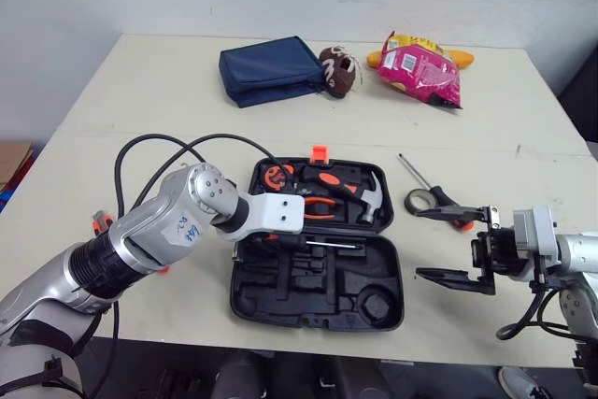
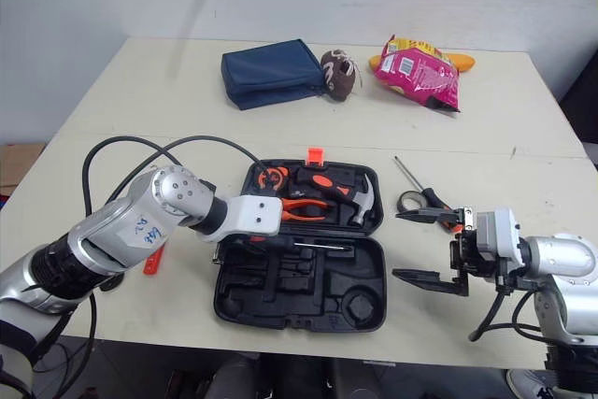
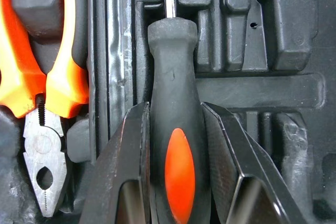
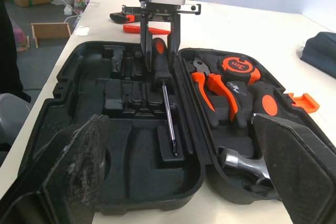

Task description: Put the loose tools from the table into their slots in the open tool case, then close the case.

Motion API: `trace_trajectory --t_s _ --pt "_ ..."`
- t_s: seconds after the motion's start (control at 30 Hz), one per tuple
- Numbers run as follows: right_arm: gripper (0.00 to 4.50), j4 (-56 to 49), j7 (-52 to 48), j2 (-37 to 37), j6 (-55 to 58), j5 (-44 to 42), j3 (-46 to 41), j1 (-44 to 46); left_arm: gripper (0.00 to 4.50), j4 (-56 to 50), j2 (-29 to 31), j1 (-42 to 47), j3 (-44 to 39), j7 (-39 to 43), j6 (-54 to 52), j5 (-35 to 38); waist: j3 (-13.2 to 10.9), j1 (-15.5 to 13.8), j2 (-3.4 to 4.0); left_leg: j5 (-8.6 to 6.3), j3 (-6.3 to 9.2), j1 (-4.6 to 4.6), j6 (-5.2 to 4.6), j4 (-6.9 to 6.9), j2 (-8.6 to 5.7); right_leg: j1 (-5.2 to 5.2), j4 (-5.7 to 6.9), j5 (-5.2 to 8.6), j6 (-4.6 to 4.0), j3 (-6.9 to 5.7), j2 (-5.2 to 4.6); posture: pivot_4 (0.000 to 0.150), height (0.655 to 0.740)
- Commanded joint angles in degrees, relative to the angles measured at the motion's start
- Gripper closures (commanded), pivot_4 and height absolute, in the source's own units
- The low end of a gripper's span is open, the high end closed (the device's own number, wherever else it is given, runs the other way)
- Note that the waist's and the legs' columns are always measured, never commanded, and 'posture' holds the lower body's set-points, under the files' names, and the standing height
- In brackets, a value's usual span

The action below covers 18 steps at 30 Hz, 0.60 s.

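The black tool case (image 1: 318,310) lies open in the middle of the table. Its far half holds orange pliers (image 1: 322,207), a tape measure (image 1: 274,173) and a hammer (image 1: 374,195). My left gripper (image 3: 174,106) is shut on a black-and-orange screwdriver (image 3: 176,129), whose shaft (image 4: 168,114) lies along a slot in the near half. Right of the case, my right gripper (image 1: 439,245) stands open and holds nothing. Just beyond it lie a loose thin screwdriver (image 1: 411,172) and a roll of black tape (image 1: 418,200). An orange tool (image 2: 152,261) lies left of the case, partly behind my left arm.
A blue pouch (image 1: 269,69), a brown plush ball (image 1: 341,72) and a pink snack bag (image 1: 418,67) sit at the table's far side. A black cable (image 1: 140,151) loops over the table by my left arm. The table's front edge runs just below the case.
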State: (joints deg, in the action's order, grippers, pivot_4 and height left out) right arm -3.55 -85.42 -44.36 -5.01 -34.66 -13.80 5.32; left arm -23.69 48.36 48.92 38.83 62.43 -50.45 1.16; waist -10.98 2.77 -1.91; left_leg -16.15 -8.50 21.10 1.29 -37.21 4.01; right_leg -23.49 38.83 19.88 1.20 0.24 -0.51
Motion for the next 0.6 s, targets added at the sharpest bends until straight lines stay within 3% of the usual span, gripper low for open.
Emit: trace_trajectory --t_s 0.03,0.3,0.37,0.47,0.6 --pt "0.0 0.04 -0.54 -0.47 -1.3 -0.5 -1.56 -0.34 3.71 0.93 0.46 -0.16 0.89 0.02 1.34 -3.29 0.0 -0.03 0.0 0.0 0.0 0.0 0.0 0.0 0.0 0.0 0.0 0.0 0.0 0.0 0.0 0.15 0.74" --pt "0.0 0.41 -0.09 -0.39 -1.58 -0.57 -1.14 -0.14 3.71 -0.06 -1.26 -1.11 -1.06 -0.59 0.81 -2.96 0.0 -0.57 0.0 0.0 0.0 -0.03 -0.02 -0.06 -0.01 0.04 0.03 0.0 0.0 0.0 -0.02 0.15 0.74" --pt "0.0 0.13 0.2 -0.42 -1.22 -0.63 -0.99 0.03 2.69 -0.56 -1.06 -1.23 -1.1 -0.44 1.08 -2.96 0.0 -0.65 0.0 0.0 0.0 -0.02 -0.02 -0.06 -0.01 0.04 0.03 0.0 0.0 0.0 -0.02 0.15 0.74" --pt "0.0 -0.19 0.31 -0.53 -0.77 -0.85 -0.95 0.02 1.61 -1.78 -1.85 -0.85 -2.77 -1.16 0.77 -2.42 0.0 -1.0 0.01 0.01 0.0 -0.03 -0.02 -0.08 -0.01 0.04 0.05 0.0 0.0 0.0 -0.02 0.15 0.74" --pt "0.0 0.07 -0.11 -0.59 -0.56 -0.98 -1.0 -0.28 1.61 -5.0 -2.16 -0.03 -5.63 0.13 -1.96 0.19 0.0 -1.1 0.01 0.01 0.01 0.01 -0.04 -0.11 -0.02 0.03 0.07 0.0 0.0 0.0 -0.04 0.15 0.74"
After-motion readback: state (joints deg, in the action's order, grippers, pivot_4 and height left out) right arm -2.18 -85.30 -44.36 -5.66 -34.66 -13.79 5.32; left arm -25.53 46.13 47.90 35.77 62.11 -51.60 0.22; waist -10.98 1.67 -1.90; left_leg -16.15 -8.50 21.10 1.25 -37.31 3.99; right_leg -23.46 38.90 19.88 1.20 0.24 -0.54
